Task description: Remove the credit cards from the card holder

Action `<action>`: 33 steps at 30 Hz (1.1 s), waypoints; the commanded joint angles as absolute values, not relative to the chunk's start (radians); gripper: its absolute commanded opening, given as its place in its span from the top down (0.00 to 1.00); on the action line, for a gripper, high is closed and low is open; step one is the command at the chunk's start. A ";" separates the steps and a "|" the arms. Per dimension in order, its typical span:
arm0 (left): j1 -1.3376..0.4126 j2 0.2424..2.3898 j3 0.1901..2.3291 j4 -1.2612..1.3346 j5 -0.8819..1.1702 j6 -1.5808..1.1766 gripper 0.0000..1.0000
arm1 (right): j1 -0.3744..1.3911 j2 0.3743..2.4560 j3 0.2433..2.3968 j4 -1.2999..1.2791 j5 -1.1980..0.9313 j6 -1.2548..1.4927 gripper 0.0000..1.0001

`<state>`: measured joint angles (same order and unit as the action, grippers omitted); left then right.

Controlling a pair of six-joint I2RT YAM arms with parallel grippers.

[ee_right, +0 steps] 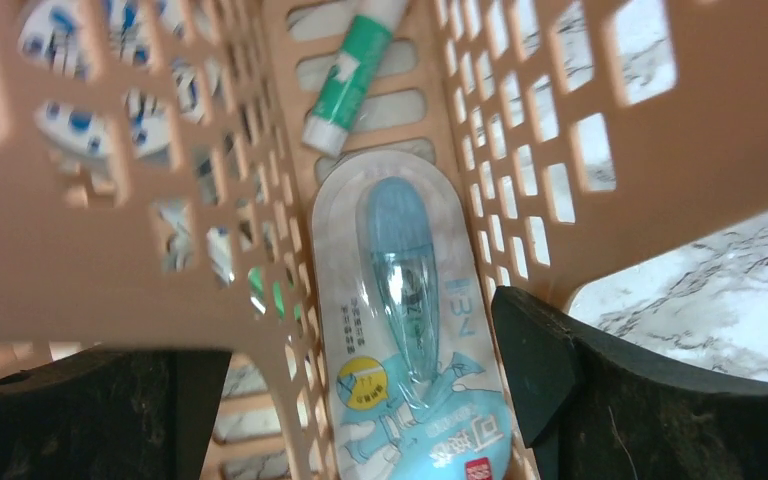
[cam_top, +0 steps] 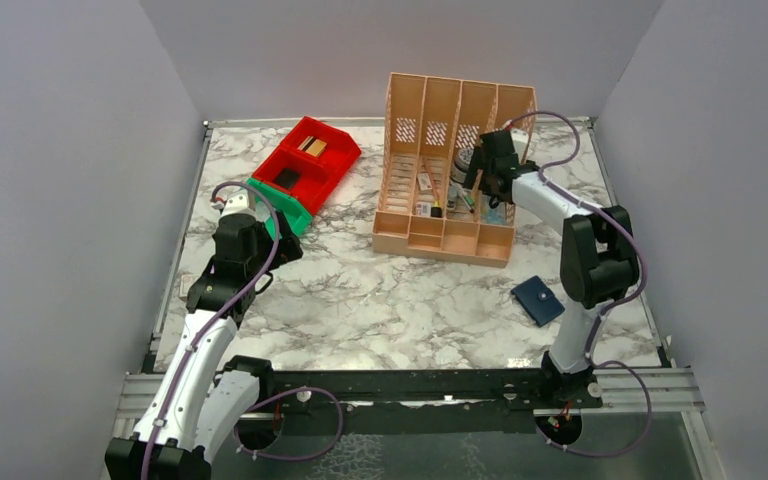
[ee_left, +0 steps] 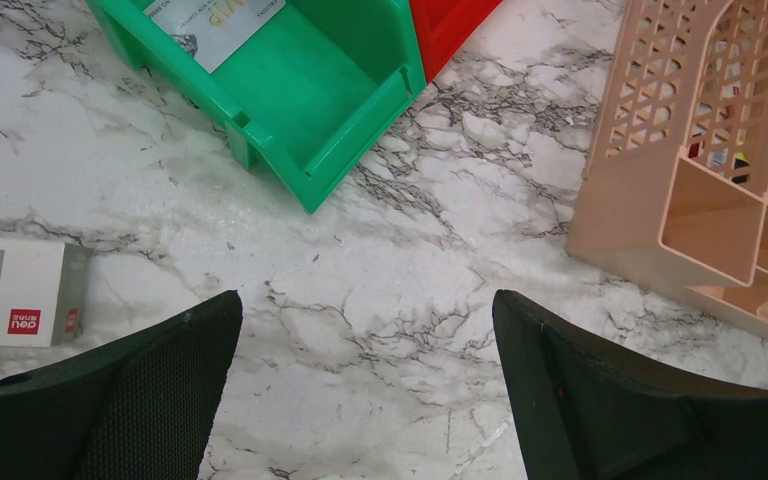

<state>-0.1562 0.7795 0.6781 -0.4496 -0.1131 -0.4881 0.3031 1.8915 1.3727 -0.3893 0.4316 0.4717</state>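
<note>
Right gripper [ee_right: 360,335] hovering over rack [cam_top: 443,243], left gripper [ee_left: 365,300] over table [ee_left: 110,170], both holding fingers spread; wallet [cam_top: 538,300] lying apart.

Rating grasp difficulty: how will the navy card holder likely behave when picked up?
The card holder lies flat and thin on the marble table, so it may slide rather than lift cleanly. It looks small, so likely light. Closed now, it might flop open if lifted by one flap.
</note>
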 commanded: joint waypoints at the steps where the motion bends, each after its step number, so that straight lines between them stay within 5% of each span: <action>1: -0.149 0.773 0.672 -0.441 -0.117 -0.492 0.01 | 0.163 1.887 1.328 -0.394 0.451 0.544 0.01; 17: -0.148 0.788 0.682 -0.442 -0.097 -0.486 0.01 | -0.027 1.716 1.432 -0.471 -0.012 0.448 0.00; 24: -0.148 0.806 0.681 -0.442 -0.081 -0.486 0.01 | 0.008 1.455 1.184 -0.359 -0.307 0.498 0.00; 33: -0.147 0.795 0.677 -0.446 -0.066 -0.490 0.01 | 0.041 1.364 1.029 -0.494 -0.212 0.435 0.01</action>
<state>-0.1524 0.8124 0.6781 -0.4500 -0.0933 -0.4881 0.0437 1.4105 1.1439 -0.4343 -0.1940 0.4473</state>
